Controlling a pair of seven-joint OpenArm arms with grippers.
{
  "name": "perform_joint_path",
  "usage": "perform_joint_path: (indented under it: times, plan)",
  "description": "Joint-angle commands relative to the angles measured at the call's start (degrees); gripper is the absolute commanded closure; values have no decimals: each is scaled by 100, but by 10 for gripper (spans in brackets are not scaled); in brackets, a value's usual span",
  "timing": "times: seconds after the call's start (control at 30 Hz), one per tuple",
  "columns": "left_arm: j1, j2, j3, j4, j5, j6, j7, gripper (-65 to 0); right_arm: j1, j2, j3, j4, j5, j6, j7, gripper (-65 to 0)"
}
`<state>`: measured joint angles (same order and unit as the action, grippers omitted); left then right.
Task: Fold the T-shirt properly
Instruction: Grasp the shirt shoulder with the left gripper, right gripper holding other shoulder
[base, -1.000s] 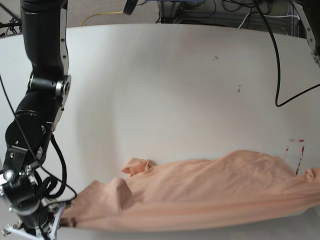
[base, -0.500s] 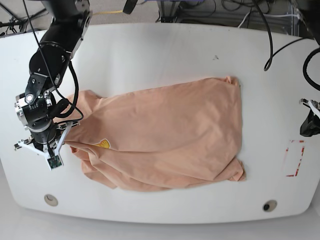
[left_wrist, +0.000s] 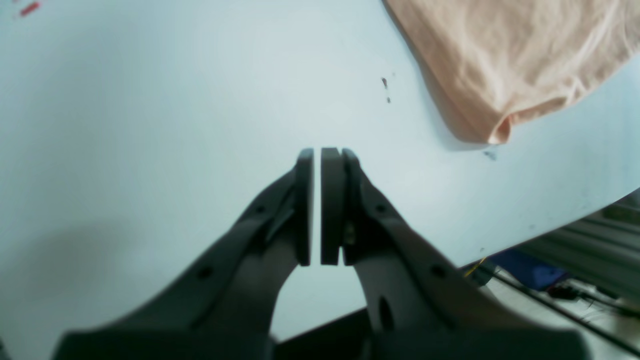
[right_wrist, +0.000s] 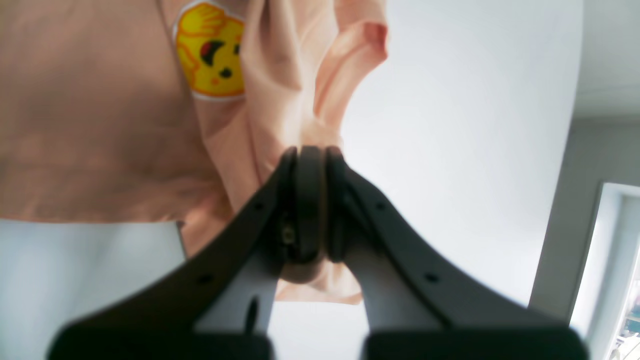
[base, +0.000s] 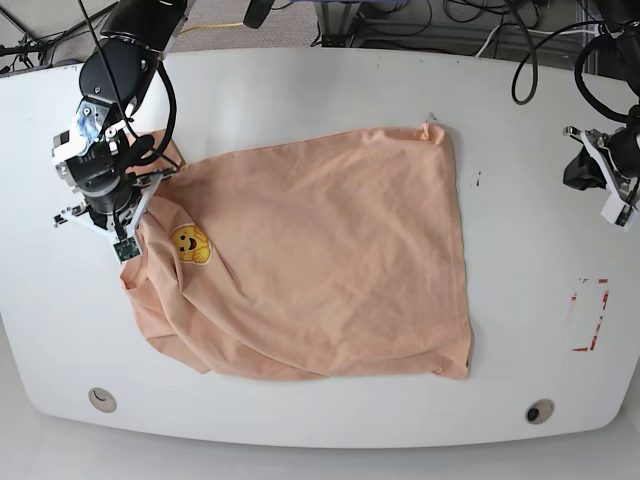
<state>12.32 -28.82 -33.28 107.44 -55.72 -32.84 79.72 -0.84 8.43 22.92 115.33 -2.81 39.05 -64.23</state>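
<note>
Dragged leftward, T-shirt (base: 320, 260) stays in right claw (right_wrist: 311, 150)

**What the views leave out or cannot settle**

In the right wrist view the T-shirt (right_wrist: 100, 125) runs off the top and left edges, and the fold pinched by the right gripper (right_wrist: 310, 160) vanishes between its closed jaws, so how much cloth sits inside cannot be told. The yellow patch (right_wrist: 212, 55) is clipped by the top edge and soft with blur.

In the left wrist view only one corner of the T-shirt (left_wrist: 505, 60) shows; everything beyond it is cut off at the top and right edges. The left gripper (left_wrist: 320, 160) is blurred toward its base.

In the base view the left gripper (base: 612, 175) lies partly past the right edge, far from the T-shirt (base: 320, 260), its jaws too small to read.
</note>
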Motion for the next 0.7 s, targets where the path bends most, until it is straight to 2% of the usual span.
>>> perform_joint_path:
  times: [0.0,0.13,0.2,0.37,0.5,0.67]
  plan:
    - [-49,126,123,100,-111,18,-135,-4,-17,-21,25,102,39,3,203,0]
    - [-40,416,422,65,153,27,-135,-26,-87,-65,51,58,30,21,256,0]
    - [-49,618,633,91,513,9,-135,-99,-87,-65,51,23,39,21,256,0]
    - [-49,1119,765,65,1076,0,-135,-328,-96,-73,51,-3,39,47,264,0]
    - [-76,1497,783,65,1410,-8,-135,-435,-78,-73,51,-12,39,47,264,0]
    - [-181,1954,800,47,1946,9,-135,-469,-78,-91,51,-12,39,47,264,0]
